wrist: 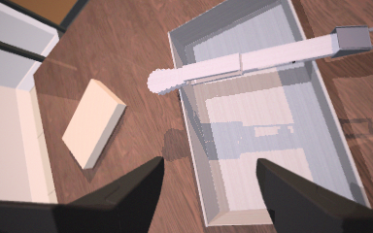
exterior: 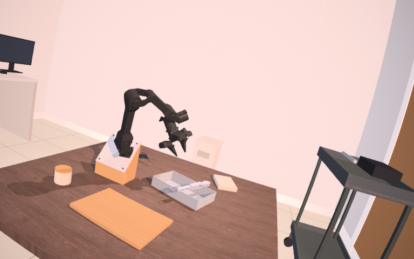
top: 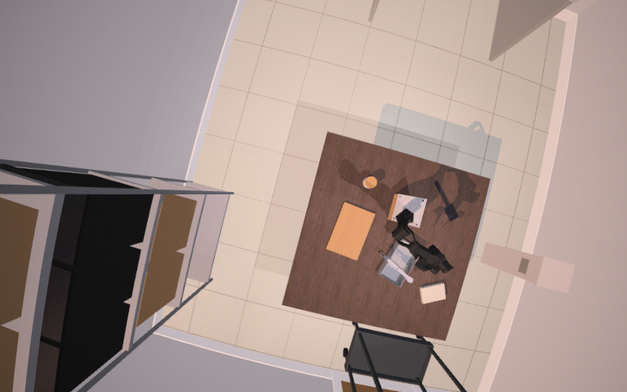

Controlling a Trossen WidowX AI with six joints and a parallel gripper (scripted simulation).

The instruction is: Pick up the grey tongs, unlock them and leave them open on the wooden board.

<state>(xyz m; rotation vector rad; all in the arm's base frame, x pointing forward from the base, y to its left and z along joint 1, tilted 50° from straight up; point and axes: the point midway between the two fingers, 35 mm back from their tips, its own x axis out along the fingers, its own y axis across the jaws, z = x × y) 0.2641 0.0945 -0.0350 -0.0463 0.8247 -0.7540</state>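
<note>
The grey tongs lie shut across the roasting tin. In the wrist view their scalloped tips overhang the tin's left wall and the grey block at the other end overhangs its right wall. My gripper is partly open and empty, above the tin and pointing down. In the wrist view the tongs lie beyond the fingertips, not between them. The wooden board lies flat on the table with nothing on it.
A cream block lies beside the tin, off the tongs' tip end. A jar with an orange lid stands beyond the board. A dark long-handled tool lies behind my arm's base. A cart stands by the table edge.
</note>
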